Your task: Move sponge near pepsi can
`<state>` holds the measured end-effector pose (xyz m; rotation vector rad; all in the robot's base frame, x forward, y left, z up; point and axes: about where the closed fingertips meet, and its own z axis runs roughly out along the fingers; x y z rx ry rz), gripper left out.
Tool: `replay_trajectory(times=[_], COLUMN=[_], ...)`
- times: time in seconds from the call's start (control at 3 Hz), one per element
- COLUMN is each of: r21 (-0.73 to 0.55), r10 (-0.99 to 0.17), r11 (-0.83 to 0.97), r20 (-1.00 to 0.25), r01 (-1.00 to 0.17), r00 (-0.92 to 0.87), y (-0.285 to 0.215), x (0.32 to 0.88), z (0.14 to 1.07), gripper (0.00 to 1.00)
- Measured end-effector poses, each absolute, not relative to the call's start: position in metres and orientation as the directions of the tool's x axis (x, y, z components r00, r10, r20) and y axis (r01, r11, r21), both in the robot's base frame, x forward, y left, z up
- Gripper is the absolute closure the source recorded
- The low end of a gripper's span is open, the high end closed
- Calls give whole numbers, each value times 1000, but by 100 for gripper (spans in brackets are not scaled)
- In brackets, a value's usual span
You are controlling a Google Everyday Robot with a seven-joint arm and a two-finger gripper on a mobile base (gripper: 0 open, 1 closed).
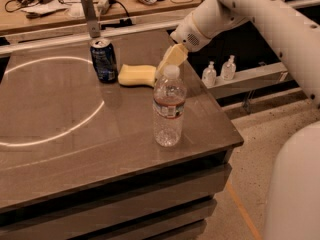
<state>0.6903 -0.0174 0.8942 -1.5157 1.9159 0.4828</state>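
The pale yellow sponge (pixel 136 75) lies flat on the brown table (pixel 75 134), just right of the dark blue pepsi can (pixel 103 60), which stands upright near the far edge. The two are close together, with a small gap between them. My gripper (pixel 170 61) hangs from the white arm at the sponge's right end, slightly above it. It is open and holds nothing. Its cream fingers (pixel 175 56) point down and left towards the sponge.
A clear water bottle (pixel 169 106) with a white cap stands in front of the gripper, near the table's right edge. A workbench (pixel 60 9) with cables and tools runs behind the table. Two small bottles (pixel 219 71) stand on a low shelf to the right.
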Motion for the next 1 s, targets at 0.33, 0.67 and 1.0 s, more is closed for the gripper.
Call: replay_trajectory(times=[0.33, 0.67, 1.0], r21=[-129, -136, -136], r10=[-668, -657, -657], r11=[325, 437, 437], r20=[-733, -724, -724], r01=[-937, -889, -889], r00=[-131, -213, -213], y=[-54, -79, -79], x=[701, 717, 717], z=[916, 927, 927], gripper=[0, 0, 0])
